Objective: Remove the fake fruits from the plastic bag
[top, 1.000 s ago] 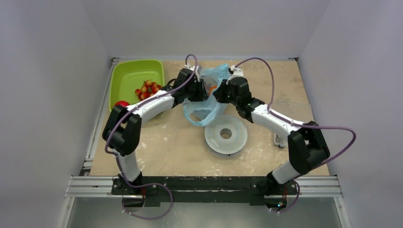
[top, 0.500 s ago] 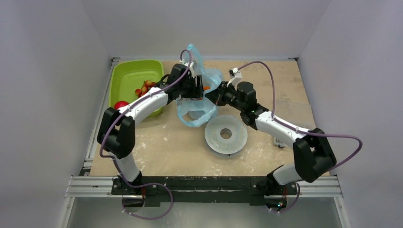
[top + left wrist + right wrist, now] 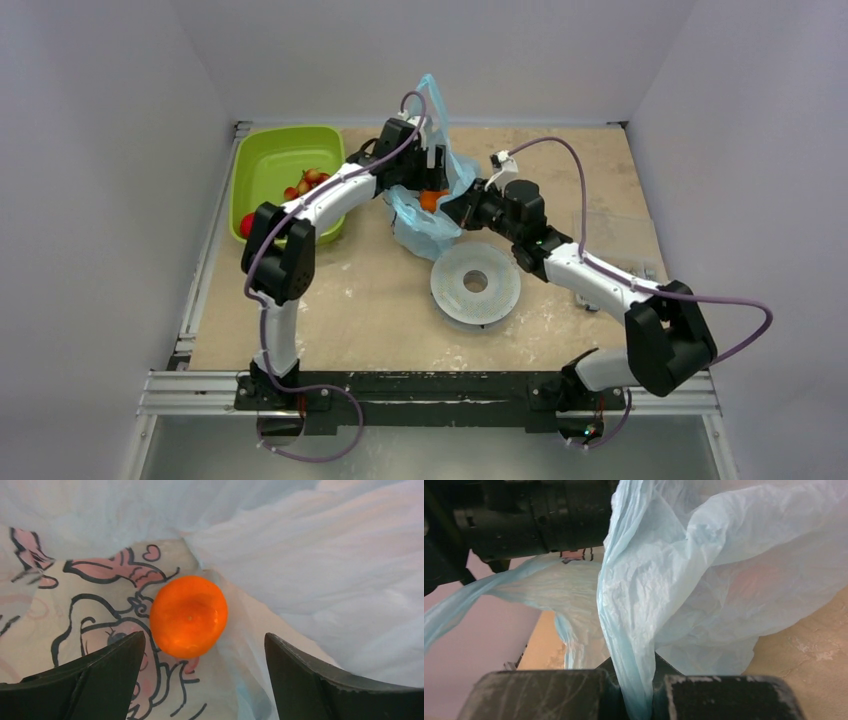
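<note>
Film of the plastic bag [image 3: 674,580] was clamped tight in the right hand [image 3: 634,687]. The orange fruit [image 3: 188,616] lay inside the bag on its printed panel [image 3: 60,605], just ahead of the left hand [image 3: 202,652], which stood released and spread wide, gripping nothing.

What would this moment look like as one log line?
left claw: open, in bag, facing orange | right claw: shut on bag edge | tray: holds red fruits
</note>
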Available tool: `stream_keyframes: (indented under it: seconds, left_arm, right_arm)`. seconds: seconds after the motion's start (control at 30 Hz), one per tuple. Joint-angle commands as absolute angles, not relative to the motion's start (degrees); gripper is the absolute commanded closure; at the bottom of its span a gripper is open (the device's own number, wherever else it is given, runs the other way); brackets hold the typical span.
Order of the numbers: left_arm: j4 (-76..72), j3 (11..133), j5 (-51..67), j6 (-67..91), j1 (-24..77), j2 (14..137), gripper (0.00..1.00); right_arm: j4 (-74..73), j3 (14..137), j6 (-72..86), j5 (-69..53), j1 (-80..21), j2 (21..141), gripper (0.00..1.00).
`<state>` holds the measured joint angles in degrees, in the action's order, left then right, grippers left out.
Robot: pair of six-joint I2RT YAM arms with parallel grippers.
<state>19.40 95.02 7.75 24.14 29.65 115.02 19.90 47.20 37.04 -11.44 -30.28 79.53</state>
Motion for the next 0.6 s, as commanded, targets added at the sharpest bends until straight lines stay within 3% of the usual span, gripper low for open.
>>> stream_keyframes:
  seconds: [0.0, 0.43, 0.57]
  left_arm:
    - [21.61, 100.81, 5.76, 21.54, 29.71, 118.70, 0.10]
    - [24.73, 103.36, 8.56, 18.13, 32.53, 125.91, 0.09]
    - [27.68, 104.45, 6.24, 18.69, 32.33, 128.05, 0.13]
  right_arm:
    - [19.56, 48.10, 36.03, -11.12, -29.89, 77.63, 1.00]
    - [18.50, 46.81, 35.24, -10.72, -29.03, 76.17, 1.00]
    - [18.38, 46.20, 35.12, -10.97, -28.61, 75.92, 1.00]
